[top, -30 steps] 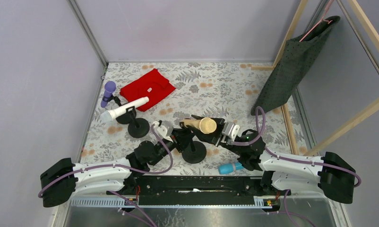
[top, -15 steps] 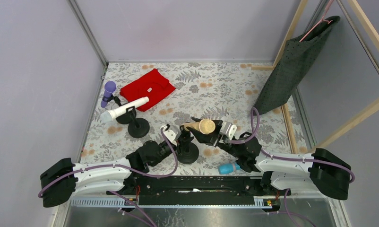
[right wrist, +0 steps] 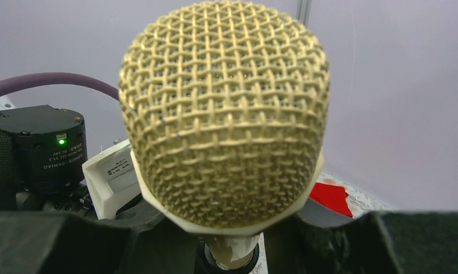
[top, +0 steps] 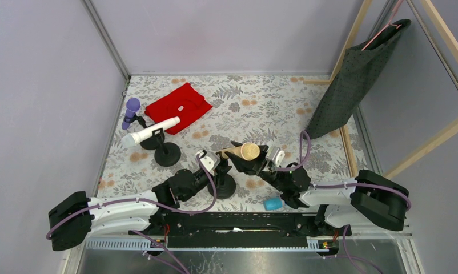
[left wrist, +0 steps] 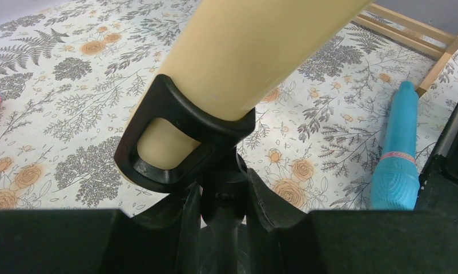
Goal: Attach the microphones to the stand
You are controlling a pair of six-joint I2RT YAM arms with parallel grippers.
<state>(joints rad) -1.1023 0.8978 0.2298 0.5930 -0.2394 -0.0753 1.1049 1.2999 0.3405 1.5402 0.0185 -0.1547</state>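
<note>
Stand [left wrist: 175, 142] base is mostly visible below my left hand [top: 219, 166], which is clamped on its stem. My right hand [top: 260, 160] grips the cream-yellow microphone [top: 242, 151] by its head end. The handle sits in the clip, towards the desk's [top: 261, 108] near edge.

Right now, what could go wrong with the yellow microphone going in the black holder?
1. The cream-yellow microphone sits slanted in the clip of the stand. If the right jaws let go too soon, it might slip out.
2. The left jaws grip only the thin stem, so a hard push might tip the stand.
3. The light blue microphone lies right beside the right arm and could get knocked and roll away.
</note>
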